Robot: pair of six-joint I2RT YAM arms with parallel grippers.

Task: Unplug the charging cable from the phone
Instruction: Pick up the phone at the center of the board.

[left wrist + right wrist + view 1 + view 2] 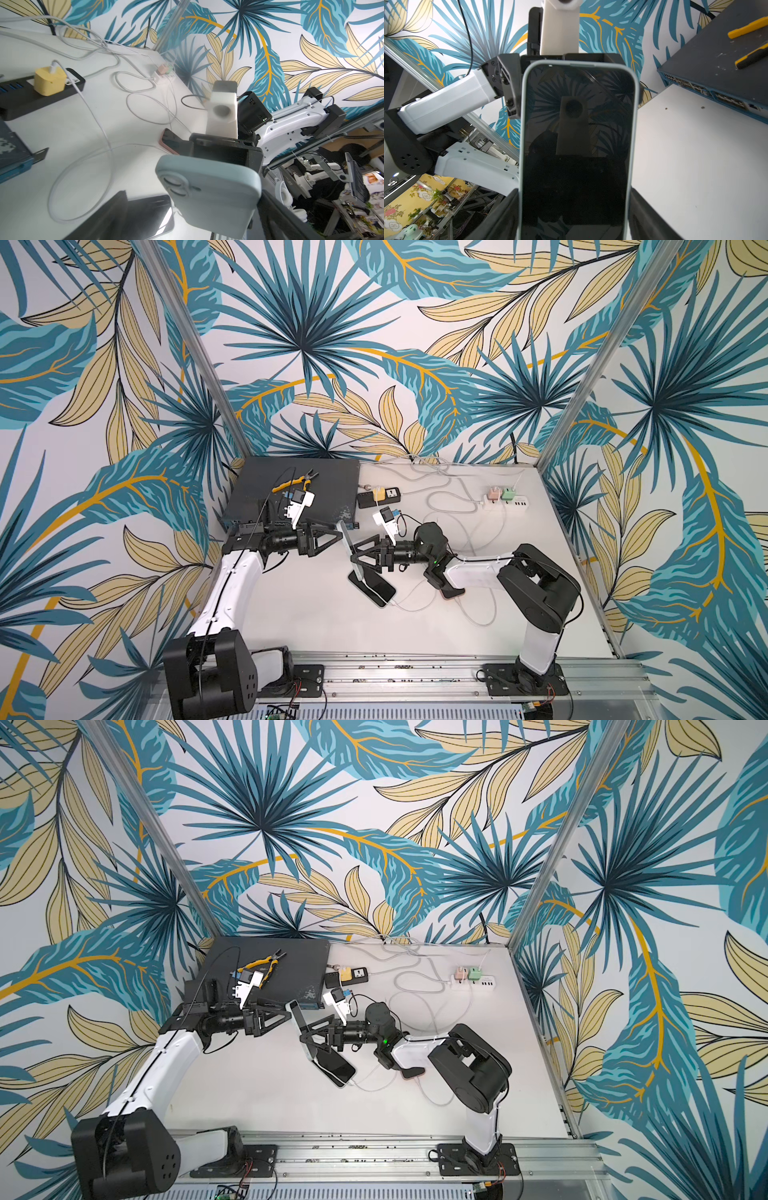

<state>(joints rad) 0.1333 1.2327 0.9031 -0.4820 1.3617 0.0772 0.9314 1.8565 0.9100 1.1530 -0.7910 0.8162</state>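
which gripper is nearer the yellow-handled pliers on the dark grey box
Left. The left gripper hangs open in front of the yellow-handled pliers; the right gripper, gripping a blue-cased phone, is farther off.

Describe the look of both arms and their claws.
Both the left arm and right arm have white shell links between black joint housings. A thin black cable runs along each white link. The left claw and right claw are black, triangular open frames. Each wrist carries a white camera block. A green light glows on the right arm.
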